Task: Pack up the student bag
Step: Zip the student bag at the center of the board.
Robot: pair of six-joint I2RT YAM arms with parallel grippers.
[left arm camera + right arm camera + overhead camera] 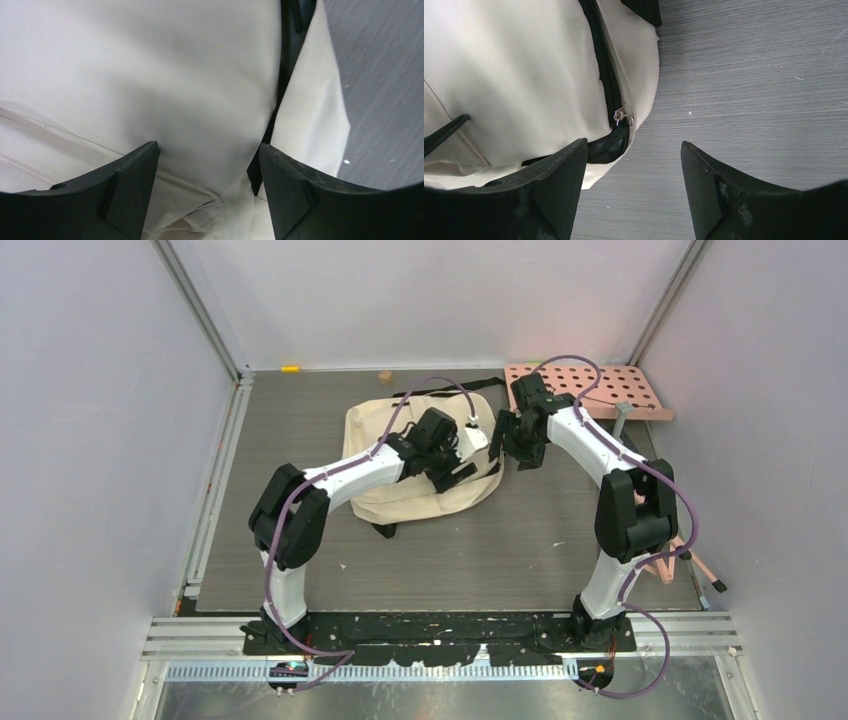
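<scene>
The wide-open left end effector (207, 147) hangs over the student bag (150, 65), the right end effector (634, 145) equally wide with the zipper pull (622, 118) just ahead near one finger, so closing may miss it.

Near table (500, 550) open; student bag (430, 502) and pink board (640, 400) crowd the far side

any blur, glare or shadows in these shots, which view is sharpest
Top external: even soft light, no glare, student bag small but sharp. Left wrist: fabric weave clear, a soft shadow on it above the jaws. Right wrist: crispest, zipper teeth and table grain both sharp, no glare.
</scene>
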